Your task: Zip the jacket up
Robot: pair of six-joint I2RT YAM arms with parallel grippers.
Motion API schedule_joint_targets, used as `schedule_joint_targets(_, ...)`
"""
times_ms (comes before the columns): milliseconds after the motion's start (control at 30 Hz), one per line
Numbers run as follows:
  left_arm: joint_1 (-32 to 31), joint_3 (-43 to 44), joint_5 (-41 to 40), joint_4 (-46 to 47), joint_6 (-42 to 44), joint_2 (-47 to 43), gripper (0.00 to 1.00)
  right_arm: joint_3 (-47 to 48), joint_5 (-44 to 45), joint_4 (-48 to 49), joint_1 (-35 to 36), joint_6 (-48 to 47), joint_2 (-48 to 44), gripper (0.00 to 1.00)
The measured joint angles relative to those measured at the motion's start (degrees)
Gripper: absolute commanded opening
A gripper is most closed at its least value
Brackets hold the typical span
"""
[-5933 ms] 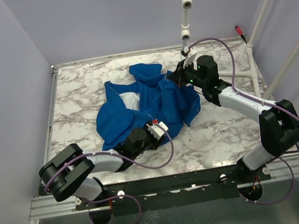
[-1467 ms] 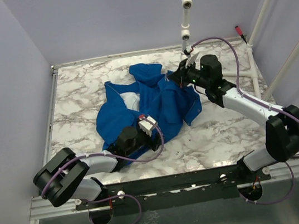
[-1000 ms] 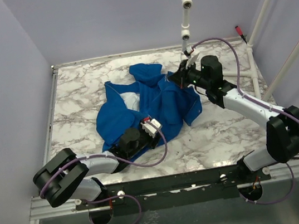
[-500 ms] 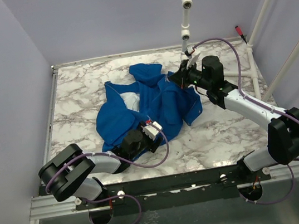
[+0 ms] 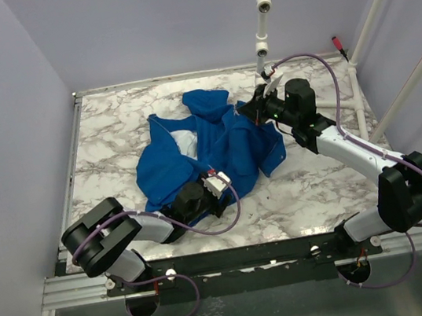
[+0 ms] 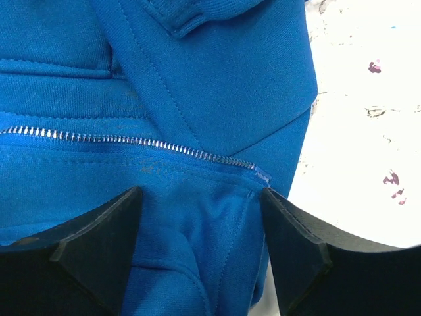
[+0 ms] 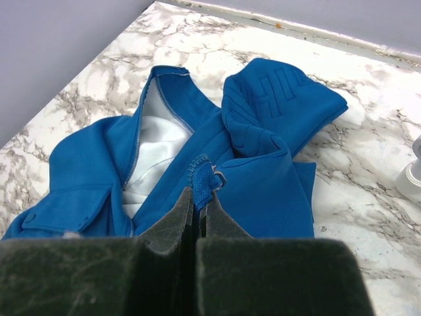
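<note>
Shift: left gripper (image 6: 197, 220) edged in, jaws apart over zipper (image 6: 131, 139), six o'clock.
Hold: right gripper (image 7: 198, 201) clamps jacket (image 7: 263, 178) taut, one o'clock.

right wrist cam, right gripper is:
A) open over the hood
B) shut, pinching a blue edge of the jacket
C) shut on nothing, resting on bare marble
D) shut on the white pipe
B: in the right wrist view the right gripper has its jaws together, and a small fold of the jacket, a blue edge, sticks up from between the tips.
</note>
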Motion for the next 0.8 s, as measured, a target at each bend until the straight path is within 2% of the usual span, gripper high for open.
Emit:
schedule_joint_targets(100,0.0,0.6,0.0,1.3,0.4,1.7,0.57,0.0,0.0,0.0,0.0,0.0,0.0,0.01)
schedule_joint_targets(233,0.0,0.8,0.2,2.5,1.8,3.0,0.32,0.0,0.0,0.0,0.0,0.0,-0.1,0.01)
schedule_joint_targets(300,0.0,0.8,0.2,2.7,2.4,3.1,0.27,0.0,0.0,0.0,0.0,0.0,-0.2,0.01)
schedule_joint_targets(567,0.0,0.0,-0.3,2.1,2.9,1.2,0.26,0.0,0.5,0.0,0.0,-0.5,-0.2,0.01)
schedule_joint_targets(667,0.0,-0.7,-0.2,0.1,2.9,-2.0,0.27,0.0,1.2,0.0,0.0,-1.2,-0.1,0.01)
schedule_joint_targets(800,1.7,-1.0,1.2,-5.0,2.9,-10.8,0.28,0.0,2.1,0.1,0.0,-2.5,0.7,0.01)
